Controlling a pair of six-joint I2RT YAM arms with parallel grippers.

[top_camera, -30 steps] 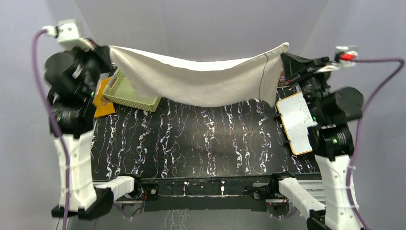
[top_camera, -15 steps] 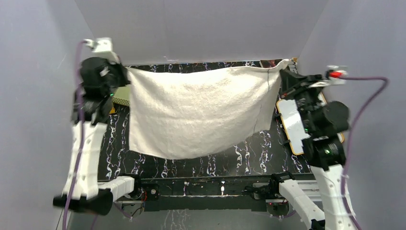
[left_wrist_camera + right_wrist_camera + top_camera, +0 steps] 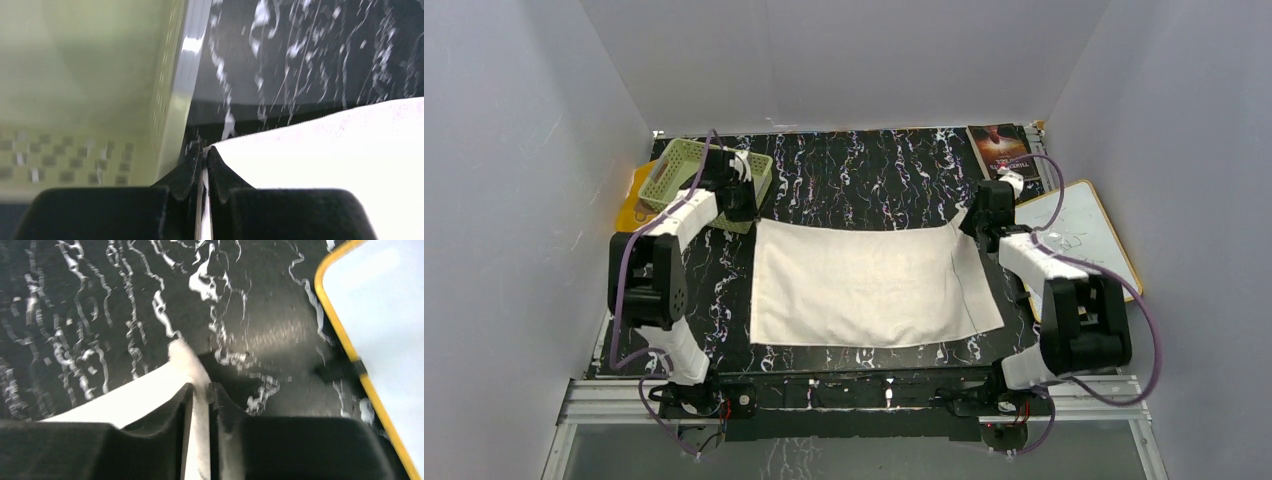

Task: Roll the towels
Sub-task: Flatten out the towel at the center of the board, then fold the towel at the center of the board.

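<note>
The cream-white towel (image 3: pixel 869 285) lies spread flat on the black marbled table (image 3: pixel 864 180). My left gripper (image 3: pixel 746 213) is shut on its far left corner (image 3: pixel 220 150), right beside the green basket. My right gripper (image 3: pixel 972 222) is opening at its far right corner (image 3: pixel 187 362). The towel fills the right of the left wrist view (image 3: pixel 325 145) and the lower left of the right wrist view. The orange-yellow towel (image 3: pixel 630 205) shows only as an edge under and left of the basket.
A pale green slotted basket (image 3: pixel 674 172) stands at the far left, close to my left gripper (image 3: pixel 80 100). A white board with a yellow rim (image 3: pixel 1089 235) lies at the right edge (image 3: pixel 380 315). A book (image 3: pixel 1002 150) lies at the far right.
Both arms came down and back from holding the towel stretched in the air. The towel now lies flat on the table, its far left corner still pinched, the far right one being let go.
</note>
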